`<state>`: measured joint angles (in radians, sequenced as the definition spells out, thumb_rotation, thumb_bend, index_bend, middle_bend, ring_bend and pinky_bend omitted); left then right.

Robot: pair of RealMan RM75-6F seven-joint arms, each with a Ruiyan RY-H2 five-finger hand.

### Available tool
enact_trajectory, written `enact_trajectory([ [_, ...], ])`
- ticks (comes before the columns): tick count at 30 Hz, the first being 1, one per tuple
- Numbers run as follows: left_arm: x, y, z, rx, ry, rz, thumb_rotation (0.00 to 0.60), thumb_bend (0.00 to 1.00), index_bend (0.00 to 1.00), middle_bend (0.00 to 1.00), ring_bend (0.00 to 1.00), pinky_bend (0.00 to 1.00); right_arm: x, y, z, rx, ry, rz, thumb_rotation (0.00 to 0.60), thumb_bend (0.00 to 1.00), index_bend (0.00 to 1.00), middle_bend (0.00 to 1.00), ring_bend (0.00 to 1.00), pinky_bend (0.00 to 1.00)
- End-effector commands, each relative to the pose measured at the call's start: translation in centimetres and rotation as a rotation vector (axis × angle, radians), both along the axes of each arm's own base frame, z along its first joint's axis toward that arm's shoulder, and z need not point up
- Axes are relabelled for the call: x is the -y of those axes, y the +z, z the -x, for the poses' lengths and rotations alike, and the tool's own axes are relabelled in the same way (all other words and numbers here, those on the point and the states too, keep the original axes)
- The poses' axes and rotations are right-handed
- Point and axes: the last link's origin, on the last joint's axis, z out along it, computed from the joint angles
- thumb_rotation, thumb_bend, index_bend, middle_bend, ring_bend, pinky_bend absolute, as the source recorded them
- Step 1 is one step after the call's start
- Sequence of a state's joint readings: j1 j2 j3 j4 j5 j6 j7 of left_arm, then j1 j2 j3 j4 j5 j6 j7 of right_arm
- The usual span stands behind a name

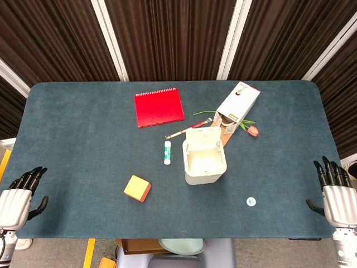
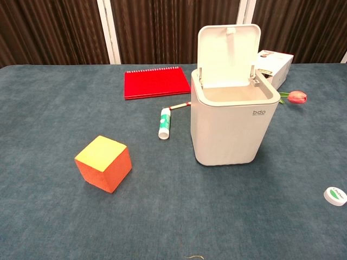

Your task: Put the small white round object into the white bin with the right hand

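- Small white round thing (image 1: 251,201) lying flat on the blue surface (image 1: 83,134), near the front edge, to the right of the white bin (image 1: 204,162) and a little apart from it.
- Right robot hand (image 1: 337,196) at the right edge of the surface, fingers spread, holding nothing, well apart from the round thing.
- Left robot hand (image 1: 18,196) at the left edge, fingers spread too, holding nothing.
- Best to reach in low toward the round thing, come down from above, and pinch its rim softly.
- Thin and flat like a cap, with a green mark on top; likely to slide on the fuzzy surface, so go slow.
- Bin tall, smooth, hard plastic, lid flipped up at the back, mouth wide open.
- Best to lift over the near rim and let go right above the opening.
- Orange and yellow block (image 1: 137,188), glue stick (image 1: 167,152) and red notebook (image 1: 159,107) on the left side, out of the way.
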<state>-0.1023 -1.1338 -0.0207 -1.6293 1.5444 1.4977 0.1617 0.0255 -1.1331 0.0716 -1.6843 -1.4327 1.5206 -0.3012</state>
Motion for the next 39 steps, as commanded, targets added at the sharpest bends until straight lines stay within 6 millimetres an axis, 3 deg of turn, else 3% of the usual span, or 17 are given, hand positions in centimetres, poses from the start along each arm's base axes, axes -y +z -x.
enact_trajectory([
  [1, 0.0, 0.0, 0.0, -0.001, 0.0, 0.002, 0.6, 0.41, 0.1, 0.11, 0.17, 0.31, 0.0, 0.0, 0.0, 0.002, -0.001, -0.002, 0.6, 0.1, 0.0, 0.06, 0.0, 0.22],
  [12, 0.0, 0.1, 0.1, 0.004, 0.009, 0.002, 0.6, 0.41, 0.1, 0.11, 0.17, 0.32, 0.0, -0.2, -0.1, 0.01, 0.03, -0.032, 0.6, 0.1, 0.02, 0.06, 0.01, 0.24],
  [15, 0.1, 0.2, 0.0, 0.003, 0.004, -0.01, 0.6, 0.41, 0.1, 0.11, 0.17, 0.32, -0.2, -0.4, -0.3, -0.001, 0.064, -0.055, 0.6, 0.1, 0.09, 0.1, 0.06, 0.41],
  [18, 0.2, 0.2, -0.1, 0.002, 0.002, -0.009, 0.6, 0.41, 0.1, 0.11, 0.17, 0.32, -0.3, -0.6, -0.5, 0.001, 0.114, -0.065, 0.6, 0.1, 0.22, 0.27, 0.25, 0.62],
  [19, 0.2, 0.2, -0.1, 0.003, 0.004, -0.008, 0.6, 0.41, 0.1, 0.11, 0.17, 0.32, -0.3, -0.7, -0.6, 0.0, 0.127, -0.064, 0.6, 0.1, 0.26, 0.33, 0.36, 0.68],
  [22, 0.2, 0.2, 0.0, 0.004, 0.012, -0.006, 0.6, 0.41, 0.1, 0.11, 0.17, 0.32, -0.1, -0.9, -0.6, -0.015, 0.16, -0.053, 0.6, 0.1, 0.36, 0.49, 0.6, 0.8],
  [25, 0.3, 0.4, -0.1, 0.011, 0.009, -0.012, 0.6, 0.41, 0.1, 0.11, 0.17, 0.32, 0.2, -1.2, -0.6, -0.027, 0.162, -0.081, 0.6, 0.1, 0.42, 0.62, 0.74, 0.9],
  [29, 0.3, 0.5, -0.1, 0.014, 0.009, -0.015, 0.6, 0.41, 0.1, 0.11, 0.17, 0.32, 1.1, -1.9, -1.4, 0.012, 0.126, -0.216, 0.6, 0.1, 0.45, 0.72, 0.83, 0.98],
  [39, 0.2, 0.5, 0.1, 0.015, 0.024, -0.008, 0.6, 0.41, 0.1, 0.11, 0.17, 0.32, 3.4, -5.0, -2.3, 0.008, 0.065, -0.48, 0.6, 0.11, 0.46, 0.75, 0.87, 1.0],
])
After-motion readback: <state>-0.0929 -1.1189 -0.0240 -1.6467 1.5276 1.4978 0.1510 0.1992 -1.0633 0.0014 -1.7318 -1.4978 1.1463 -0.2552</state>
